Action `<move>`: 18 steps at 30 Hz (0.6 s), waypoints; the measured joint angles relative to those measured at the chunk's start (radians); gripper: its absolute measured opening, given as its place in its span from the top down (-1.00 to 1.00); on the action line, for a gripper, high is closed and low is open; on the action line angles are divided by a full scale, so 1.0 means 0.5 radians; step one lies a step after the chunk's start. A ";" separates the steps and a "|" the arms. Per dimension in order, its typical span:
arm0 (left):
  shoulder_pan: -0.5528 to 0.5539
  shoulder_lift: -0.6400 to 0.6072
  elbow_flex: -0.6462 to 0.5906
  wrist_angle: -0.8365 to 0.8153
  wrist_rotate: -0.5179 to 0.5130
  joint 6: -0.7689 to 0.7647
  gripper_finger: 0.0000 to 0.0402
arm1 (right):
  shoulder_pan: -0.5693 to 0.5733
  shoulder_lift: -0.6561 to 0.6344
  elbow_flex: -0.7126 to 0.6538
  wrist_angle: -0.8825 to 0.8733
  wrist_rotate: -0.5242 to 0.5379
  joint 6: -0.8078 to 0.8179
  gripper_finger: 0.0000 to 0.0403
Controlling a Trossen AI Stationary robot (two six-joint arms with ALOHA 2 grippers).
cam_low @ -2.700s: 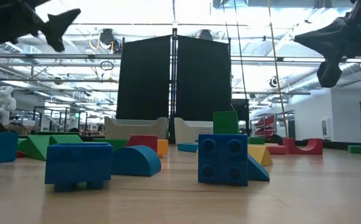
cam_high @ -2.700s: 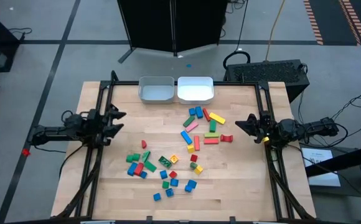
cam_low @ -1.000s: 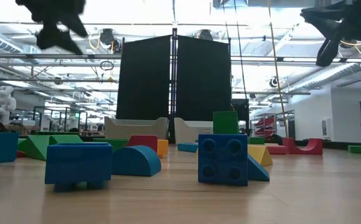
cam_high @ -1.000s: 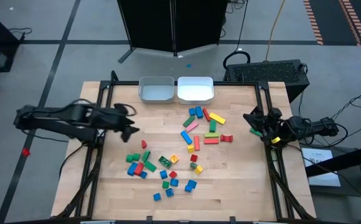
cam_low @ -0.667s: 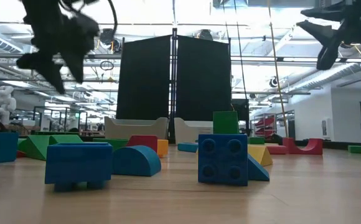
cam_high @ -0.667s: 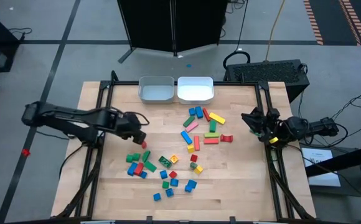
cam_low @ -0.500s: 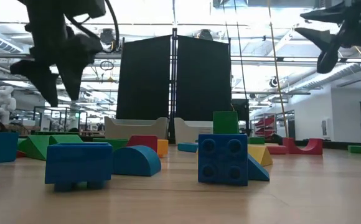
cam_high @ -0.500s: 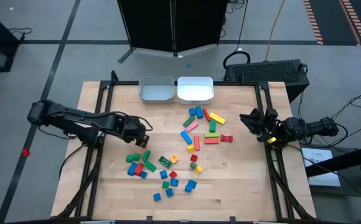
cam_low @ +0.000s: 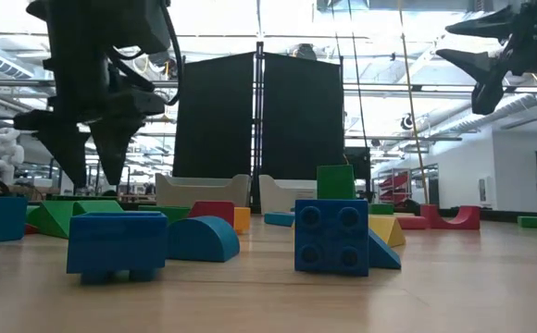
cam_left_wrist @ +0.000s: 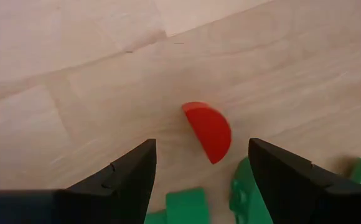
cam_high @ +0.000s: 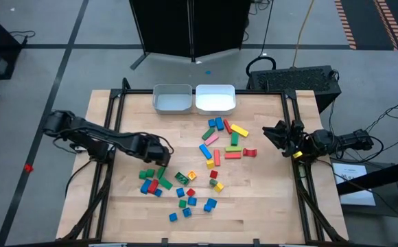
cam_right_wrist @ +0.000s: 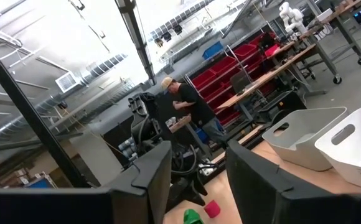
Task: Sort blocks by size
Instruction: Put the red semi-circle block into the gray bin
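Note:
Many small coloured blocks lie on the wooden table point(cam_high: 123, 206) in loose groups at the middle left point(cam_high: 154, 182), the near middle point(cam_high: 189, 199) and the right point(cam_high: 223, 140). My left gripper point(cam_high: 159, 158) point(cam_low: 93, 176) hangs open over the middle-left group and points down. In its wrist view a red half-round block point(cam_left_wrist: 208, 130) lies flat on the table below and between the fingers point(cam_left_wrist: 202, 168), which stand clear of it. My right gripper point(cam_high: 276, 134) point(cam_low: 477, 65) waits raised and open at the table's right edge.
Two pale bins point(cam_high: 172, 99) point(cam_high: 215, 98) stand side by side at the far edge. Green blocks point(cam_left_wrist: 249, 196) lie close beside the red one. Black frame rails run along the table's left and right sides. A person point(cam_right_wrist: 190, 106) stands in the room beyond.
My left gripper has swung from the left edge toward the table's middle and sunk toward the red half-round block, tipping from nearly level to pointing down. It has stayed open. My right gripper has spread its fingers in place.

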 joint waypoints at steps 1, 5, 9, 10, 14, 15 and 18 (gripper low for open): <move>0.000 0.012 0.000 0.028 -0.001 0.000 -0.27 | 0.000 0.000 0.000 -0.001 0.000 0.000 0.28; 0.000 0.078 0.000 0.115 -0.010 0.002 -0.27 | 0.000 0.000 0.000 -0.025 0.001 0.000 0.28; 0.000 0.148 0.000 0.128 -0.022 0.002 -0.27 | 0.000 0.000 0.002 -0.043 0.001 0.000 0.28; 0.000 0.167 0.000 0.127 -0.022 0.002 -0.25 | 0.000 0.000 0.002 -0.042 0.001 0.000 0.28; 0.000 0.231 0.000 0.128 -0.023 0.008 -0.11 | 0.000 0.000 0.002 -0.043 0.001 0.000 0.28; 0.000 0.247 0.000 0.129 -0.024 0.017 -0.05 | 0.000 0.000 0.002 -0.043 0.001 0.000 0.29; 0.000 0.276 0.000 0.145 -0.024 0.059 0.19 | 0.000 0.000 0.002 -0.061 0.002 0.000 0.29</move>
